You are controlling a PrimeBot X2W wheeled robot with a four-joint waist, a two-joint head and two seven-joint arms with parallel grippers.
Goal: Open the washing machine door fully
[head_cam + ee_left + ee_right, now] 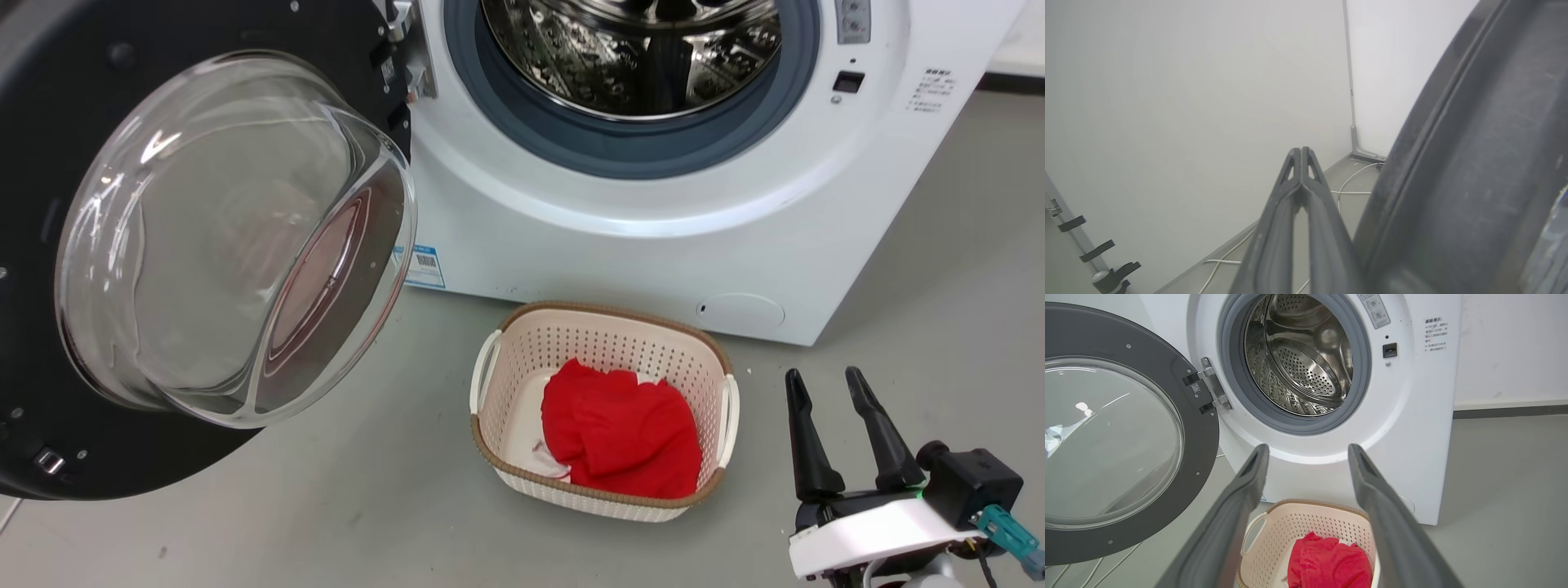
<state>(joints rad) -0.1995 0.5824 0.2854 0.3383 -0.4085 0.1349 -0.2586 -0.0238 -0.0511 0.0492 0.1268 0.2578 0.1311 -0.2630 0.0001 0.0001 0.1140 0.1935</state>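
Since the door (229, 237) stands wide of the machine (653, 245) in the head view, on the left, its glass bowl bulging toward the camera, I judge the task to be in its last stretch: only the drawing back of the left pincer may be left. One steel drum (637, 49) lies uncovered behind it. On the floor (326, 506), just before the machine's foot, sits one basket (608, 312) with one red cloth (620, 433) in it. The right pincer (823, 380) hovers at the lower right over the floor, its two fingers spread and holding nothing, well apart from the door.

From the left wrist, the left pincer (1300, 153) has its two fingers pressed together, nothing between them. It lies just beside the door's dark rim (1453, 183); whether it touches the rim I cannot tell. Beyond are a pale wall (1188, 102) and a few white cables (1351, 183) on the floor. The next move, as I judge it, calls for drawing the left pincer back from the door and opening its fingers, leaving the door as it stands.

From the right wrist, the one door (1114, 437) hangs on one metal hinge (1210, 388) at the machine's left side, facing nearly outward. The right pincer (1308, 449) is spread over the floor, to the right of the basket (1306, 522).
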